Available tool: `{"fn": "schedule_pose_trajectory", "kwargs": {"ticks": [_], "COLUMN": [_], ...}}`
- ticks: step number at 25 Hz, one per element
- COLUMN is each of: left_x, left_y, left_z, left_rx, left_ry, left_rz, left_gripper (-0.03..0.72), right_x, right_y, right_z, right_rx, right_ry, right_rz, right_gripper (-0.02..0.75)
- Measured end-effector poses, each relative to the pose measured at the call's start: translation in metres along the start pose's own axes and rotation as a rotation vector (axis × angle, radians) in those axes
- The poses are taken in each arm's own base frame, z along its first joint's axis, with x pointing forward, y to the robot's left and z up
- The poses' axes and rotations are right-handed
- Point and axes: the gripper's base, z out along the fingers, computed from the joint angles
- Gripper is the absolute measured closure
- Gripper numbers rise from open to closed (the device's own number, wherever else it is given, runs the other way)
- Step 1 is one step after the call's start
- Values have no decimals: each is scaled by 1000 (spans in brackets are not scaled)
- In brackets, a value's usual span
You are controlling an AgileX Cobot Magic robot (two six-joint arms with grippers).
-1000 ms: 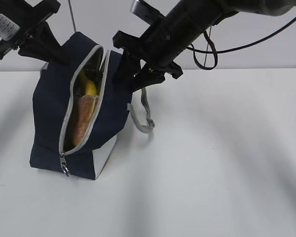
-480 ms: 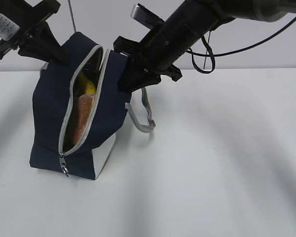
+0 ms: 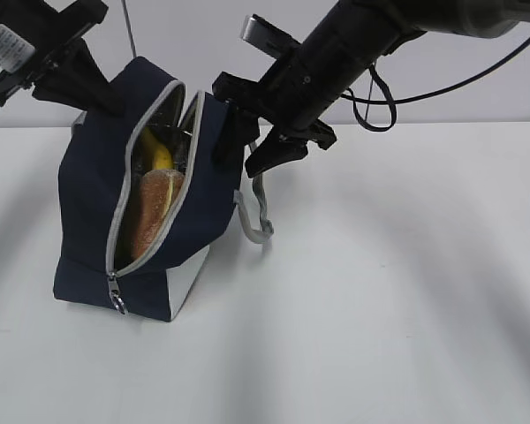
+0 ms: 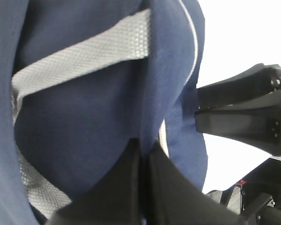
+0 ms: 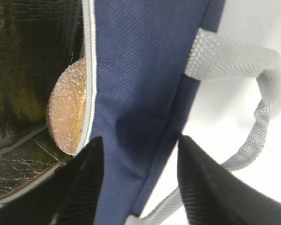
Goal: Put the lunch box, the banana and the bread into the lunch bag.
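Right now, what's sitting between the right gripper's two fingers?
In the right wrist view, the open right gripper straddles the lunch bag's navy side wall. The bread lies just inside that wall.

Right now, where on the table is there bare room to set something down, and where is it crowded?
Free: the white table right of the lunch bag and in front of it. Crowded: the bag's top, where the left hand pinches one side, the right hand straddles the other, and bread and banana fill the opening.

The scene is evenly and brightly lit. Soft, blurred grey shadows are cast across the white counter. The wrist views are blurred at close range, and dull glints are seen on the silver lining.
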Motion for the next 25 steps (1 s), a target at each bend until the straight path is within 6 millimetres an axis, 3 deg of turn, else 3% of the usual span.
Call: {"fn": "schedule_pose_trajectory", "kwargs": {"ticks": [6, 13, 17, 22, 25], "left_x": [0, 0, 0, 0, 0], "left_y": [0, 0, 0, 0, 0], "left_z": [0, 0, 0, 0, 0], "left_rx": [0, 0, 0, 0, 0], "left_ry": [0, 0, 0, 0, 0], "left_rz": [0, 0, 0, 0, 0], "left_gripper": [691, 691, 691, 691, 691], "right_x": [0, -4, -6, -7, -8], "right_y": [-3, 1, 2, 3, 4], "right_z": [0, 0, 0, 0, -1], "right_rx": [27, -26, -47, -50, -60], "right_ry": [6, -41, -62, -75, -89], "right_rz": [4, 26, 27, -7, -16], "right_gripper": [324, 344, 442, 691, 739]}}
